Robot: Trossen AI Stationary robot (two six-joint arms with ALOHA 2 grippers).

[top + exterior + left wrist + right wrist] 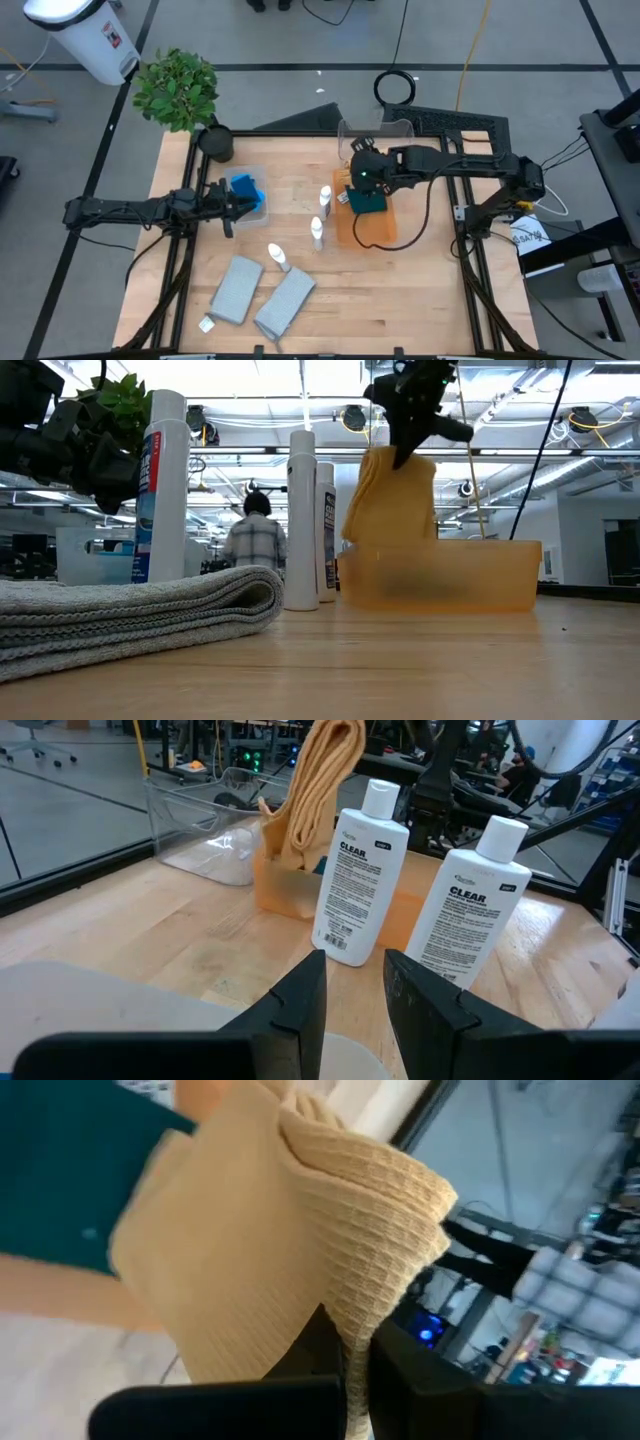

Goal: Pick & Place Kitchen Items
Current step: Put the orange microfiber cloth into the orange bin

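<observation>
The right claw [405,452] pinches the top of the orange cloth [388,495], which hangs above the orange tray [440,575] just right of the tabletop's [420,280] centre. The left claw [355,985], narrowly parted and empty, hovers near two upright white bottles [360,870] left of the tray.

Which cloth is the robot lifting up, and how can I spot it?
Find the orange rectangular tray right of the three white bottles. The right gripper hangs over it, its fingers pinching a ribbed orange cloth that dangles into the tray. It is the only cloth in the air; the grey ones lie flat.
</observation>
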